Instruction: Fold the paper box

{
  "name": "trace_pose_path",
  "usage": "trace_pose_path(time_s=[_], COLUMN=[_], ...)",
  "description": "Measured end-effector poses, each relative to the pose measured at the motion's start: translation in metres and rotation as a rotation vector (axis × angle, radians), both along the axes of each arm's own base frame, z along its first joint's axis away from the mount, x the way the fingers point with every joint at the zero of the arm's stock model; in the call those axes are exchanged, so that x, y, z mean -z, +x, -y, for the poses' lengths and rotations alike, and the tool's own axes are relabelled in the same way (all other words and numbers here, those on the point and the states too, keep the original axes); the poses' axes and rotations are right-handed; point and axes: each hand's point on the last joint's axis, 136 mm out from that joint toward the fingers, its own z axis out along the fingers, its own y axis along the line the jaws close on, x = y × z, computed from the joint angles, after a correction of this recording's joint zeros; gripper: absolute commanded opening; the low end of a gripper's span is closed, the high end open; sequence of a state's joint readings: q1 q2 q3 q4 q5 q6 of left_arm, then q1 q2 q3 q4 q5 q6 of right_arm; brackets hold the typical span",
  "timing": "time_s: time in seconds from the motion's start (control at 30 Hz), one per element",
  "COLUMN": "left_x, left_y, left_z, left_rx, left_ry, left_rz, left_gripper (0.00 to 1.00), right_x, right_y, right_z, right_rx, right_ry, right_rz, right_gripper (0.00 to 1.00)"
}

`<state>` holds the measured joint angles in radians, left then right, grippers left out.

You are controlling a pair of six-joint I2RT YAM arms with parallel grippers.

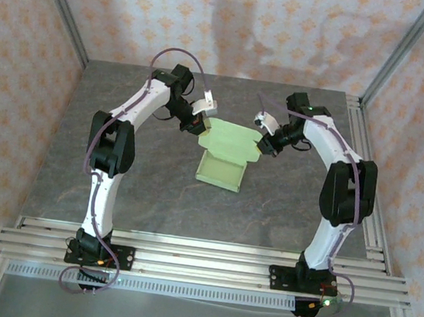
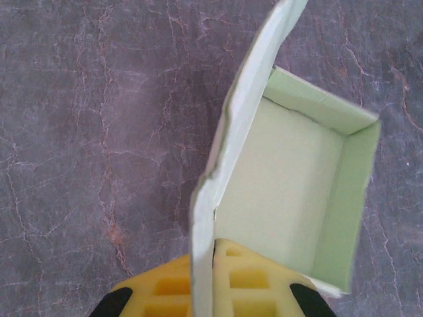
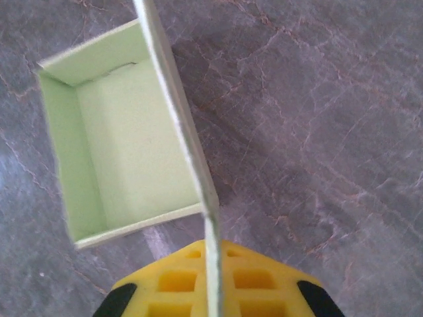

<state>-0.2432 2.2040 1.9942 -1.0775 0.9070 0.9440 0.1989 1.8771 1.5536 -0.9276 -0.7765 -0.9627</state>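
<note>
Paper box [image 1: 223, 164] mid-fold: tray formed, lid flap pinched at both ends.
Tray half [image 1: 220, 173] sits about mid-table on the grey table [image 1: 145, 189], side walls up, top open. At its 12 o'clock edge the lid flap [image 1: 230, 139] with rounded tabs is raised, edge-on in both wrist views. Left gripper [image 1: 195, 123] at the flap's 9 o'clock end, right gripper [image 1: 264, 143] at its 3 o'clock end, each with yellow pads [image 2: 251, 281] pressed together on the flap. Step looks like lid closing. Next probably needs both arms swinging the flap toward 6 o'clock together, level, tabs tucking inside the walls.
</note>
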Motion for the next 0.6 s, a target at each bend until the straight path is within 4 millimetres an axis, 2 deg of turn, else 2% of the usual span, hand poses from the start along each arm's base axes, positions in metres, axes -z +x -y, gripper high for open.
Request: trace_pose_path(time_s=[0.33,0.5,0.6], left_x=[0.002,0.014,0.014], left_y=[0.003,0.016,0.023], left_z=[0.0,-0.001,-0.004], left_rx=[-0.033,-0.162,-0.265], left_ry=[-0.003,-0.002,0.014], left_rz=[-0.017,-0.044,-0.038], left_gripper=[0.0,0.0,0.0], right_x=[0.002,0.007,0.006], right_y=[0.004,0.009,0.008], right_z=[-0.001,-0.004,-0.01], right_rx=[0.025,0.139,0.212], right_ry=[0.002,-0.044,-0.063], right_rz=[-0.01,0.047,0.083], right_gripper=[0.0,0.0,0.0])
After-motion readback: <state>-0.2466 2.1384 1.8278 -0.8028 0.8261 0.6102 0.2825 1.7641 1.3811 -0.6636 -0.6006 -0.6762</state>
